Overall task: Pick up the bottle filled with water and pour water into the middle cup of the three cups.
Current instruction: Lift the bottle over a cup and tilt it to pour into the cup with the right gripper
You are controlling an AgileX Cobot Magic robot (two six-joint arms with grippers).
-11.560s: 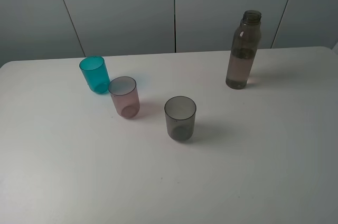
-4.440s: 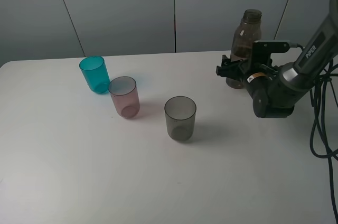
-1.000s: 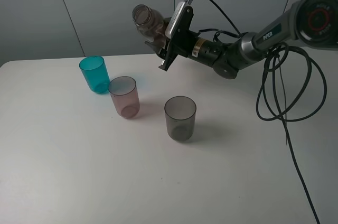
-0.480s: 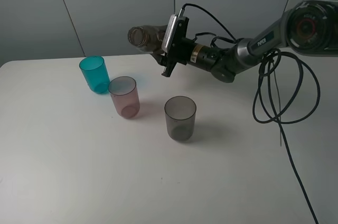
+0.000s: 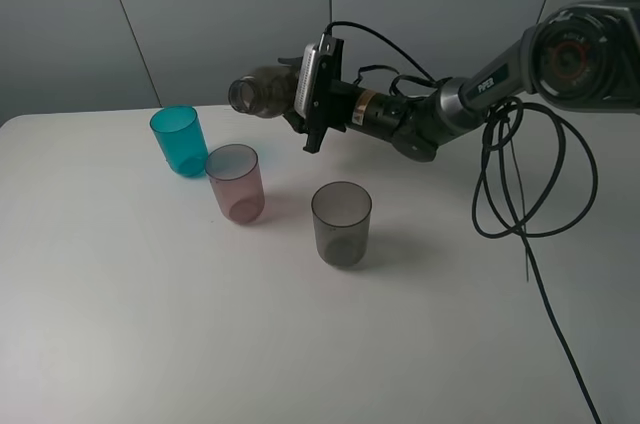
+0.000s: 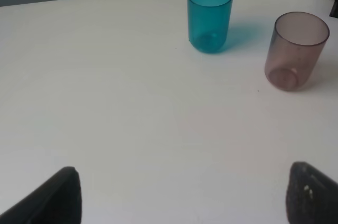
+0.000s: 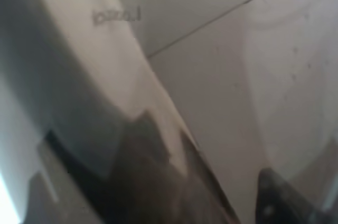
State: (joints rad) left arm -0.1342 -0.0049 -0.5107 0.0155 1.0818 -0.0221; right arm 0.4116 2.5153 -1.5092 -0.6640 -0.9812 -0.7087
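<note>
My right gripper [image 5: 299, 95] is shut on the smoky brown-grey bottle [image 5: 262, 95] and holds it nearly level in the air. The bottle's open mouth points left, above and just behind the pale pink middle cup [image 5: 236, 183]. I see no water falling. The teal cup [image 5: 179, 141] stands left of the pink cup and the smoky grey cup [image 5: 341, 223] to its right. The right wrist view is filled by the bottle [image 7: 105, 102] up close. The left wrist view shows my left gripper [image 6: 185, 197] open and empty over the table, with the teal cup [image 6: 209, 16] and pink cup [image 6: 296, 49] beyond it.
The white table [image 5: 150, 324] carries the cups. The right arm's black cables [image 5: 520, 194] hang in loops over the table's right side. Grey wall panels [image 5: 220, 14] stand behind the table's back edge.
The right arm has tipped the bottle further down toward level and moved its mouth left and lower, closer over the pink cup. The cups have not moved.
</note>
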